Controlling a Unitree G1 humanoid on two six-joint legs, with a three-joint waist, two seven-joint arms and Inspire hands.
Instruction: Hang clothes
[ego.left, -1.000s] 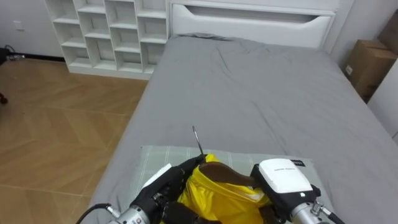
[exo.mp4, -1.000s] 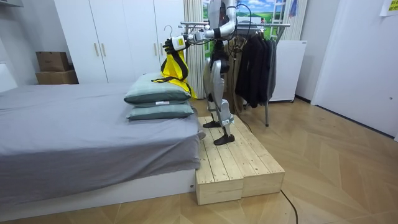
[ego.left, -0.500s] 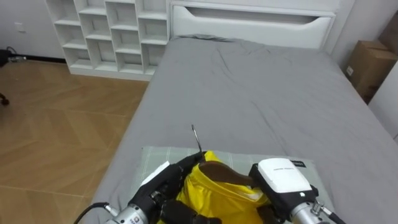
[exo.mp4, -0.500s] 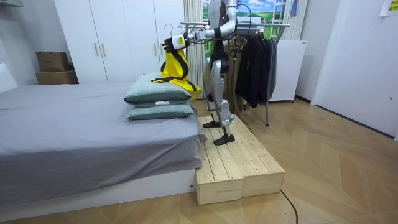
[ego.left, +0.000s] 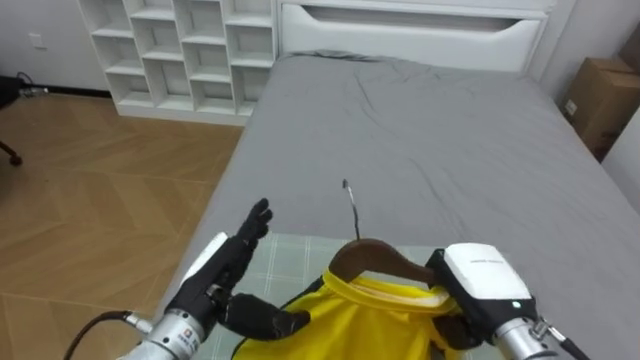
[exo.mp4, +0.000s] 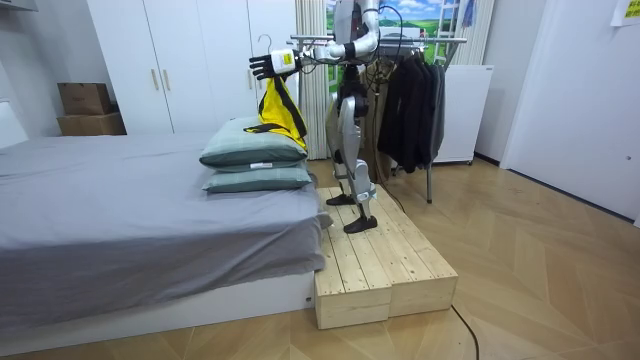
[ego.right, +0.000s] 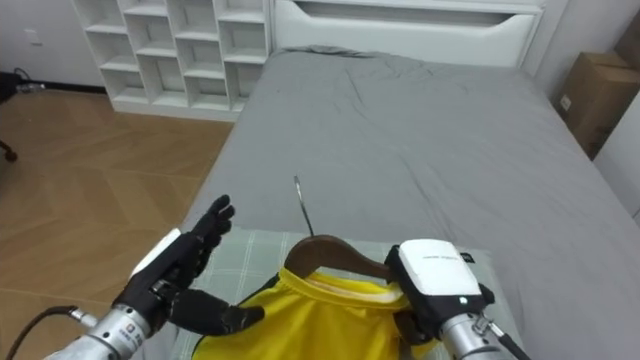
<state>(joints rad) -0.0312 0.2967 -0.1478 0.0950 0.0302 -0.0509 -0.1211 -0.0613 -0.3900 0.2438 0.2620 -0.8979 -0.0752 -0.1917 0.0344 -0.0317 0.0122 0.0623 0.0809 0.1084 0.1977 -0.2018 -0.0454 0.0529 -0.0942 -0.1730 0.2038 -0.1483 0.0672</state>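
Left eye view: yellow garment (ego.left: 370, 322) on wooden hanger (ego.left: 375, 256) above pillow (ego.left: 300, 258), carried at right hand (ego.left: 485, 288), grip closed on the hanger, left hand (ego.left: 225, 272) splayed free just beside; may slide off if the one-sided support tips.

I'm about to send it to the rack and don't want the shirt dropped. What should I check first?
1. Yellow garment seated on wooden hanger: ok.
2. Hook upright and free: ok.
3. Left hand open, off the hanger: ok.
4. Right hand grip on the hanger: ok, closed on one end.
5. Garment hem clear of the pillows: cannot tell.
6. Robot facing the clothes rack: not ok, it faces the bed, with the rack behind it.
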